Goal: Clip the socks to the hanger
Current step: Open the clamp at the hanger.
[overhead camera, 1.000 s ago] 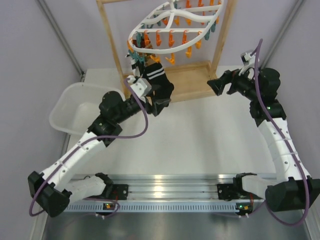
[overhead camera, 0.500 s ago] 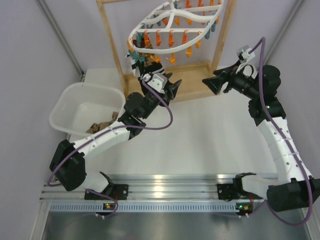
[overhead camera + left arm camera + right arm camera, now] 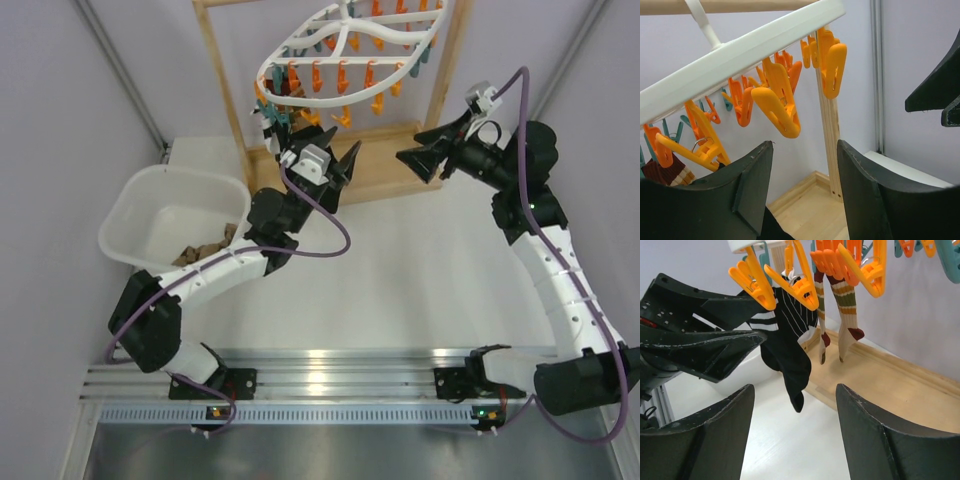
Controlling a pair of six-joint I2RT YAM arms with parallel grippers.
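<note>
**Top external.** The hanger [image 3: 372, 103] hangs from the wooden stand [image 3: 222, 80] at upper centre. My left gripper [image 3: 348, 165] sits just below the hanger's left rim, jaws parted and holding nothing. My right gripper [image 3: 412, 152] faces it from the right, likewise released. The white tub [image 3: 120, 215] at middle left holds brown socks [image 3: 205, 250] in a loose heap.

**Left wrist.** Nothing lies between the jaws. Free orange clips [image 3: 777, 105] dangle just ahead, and a brown sock [image 3: 665, 172] hangs clipped at lower left.

**Right wrist.** The jaws are apart with nothing grasped. A black striped sock [image 3: 787, 340] and brown-and-tan socks [image 3: 845, 310] hang clipped at the top.

**Judgement.** The next sock must come from the tub. I would take one by the cuff, leaving a free edge. The other arm should squeeze a vacant clip fully open before the fabric is fed in.
</note>
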